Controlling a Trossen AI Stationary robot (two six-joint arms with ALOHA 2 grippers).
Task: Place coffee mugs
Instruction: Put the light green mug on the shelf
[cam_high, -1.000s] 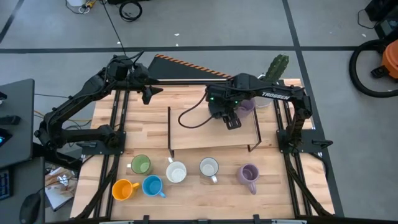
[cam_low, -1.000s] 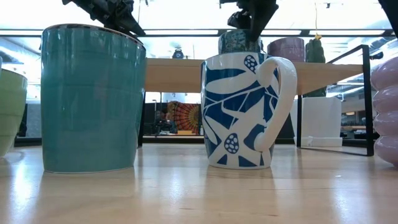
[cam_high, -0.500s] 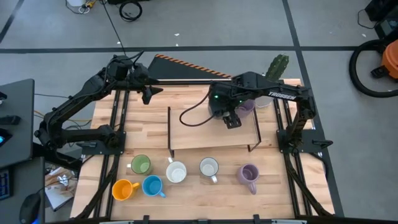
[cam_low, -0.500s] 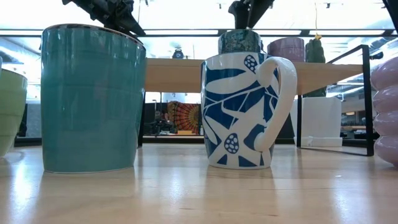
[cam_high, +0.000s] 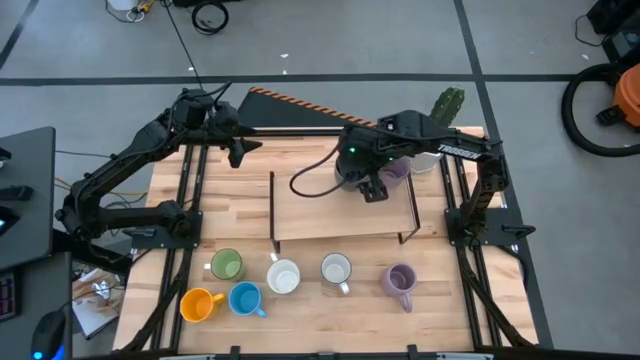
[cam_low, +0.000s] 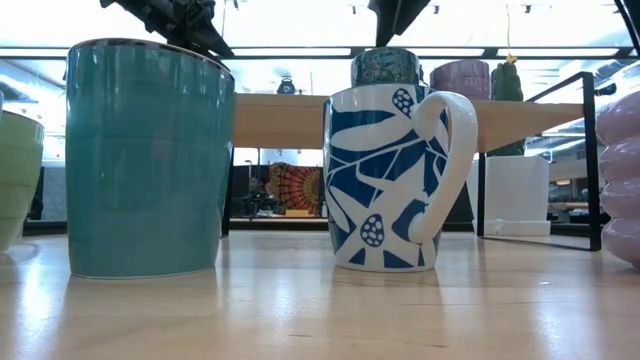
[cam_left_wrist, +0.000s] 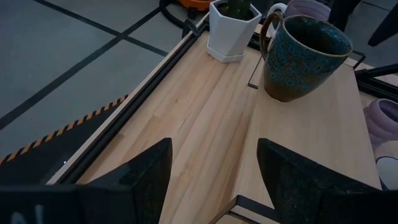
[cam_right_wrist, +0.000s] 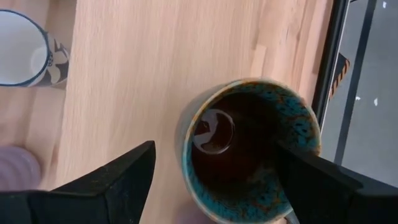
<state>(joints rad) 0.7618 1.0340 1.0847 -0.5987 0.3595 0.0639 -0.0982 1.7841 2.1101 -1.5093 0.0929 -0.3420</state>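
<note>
A dark brown, teal-speckled mug (cam_right_wrist: 252, 149) stands upright on the raised wooden shelf (cam_high: 330, 215), next to a lavender mug (cam_high: 397, 170). My right gripper (cam_right_wrist: 214, 158) hangs open just above the dark mug, one finger outside its rim and the other over its opening, touching nothing. In the low view the right gripper (cam_low: 395, 15) is clear of the mug's rim (cam_low: 385, 52). Along the table's near edge stand green (cam_high: 227, 265), white (cam_high: 284, 277), white (cam_high: 336, 269), lavender (cam_high: 400, 281), orange (cam_high: 200, 304) and blue (cam_high: 245, 298) mugs. My left gripper (cam_left_wrist: 214, 168) waits open over the table's far left.
A white hexagonal pot (cam_left_wrist: 233, 28) with a cactus stands at the table's far right corner, behind the shelf. The shelf's black metal legs (cam_high: 272, 215) rise from the table. Bare wood lies between the shelf and the left arm (cam_high: 150, 160).
My right gripper has risen from the dark mug. A second ago its fingers reached down to the mug's rim; now they stand above it. The mug stays upright on the shelf where it was.
</note>
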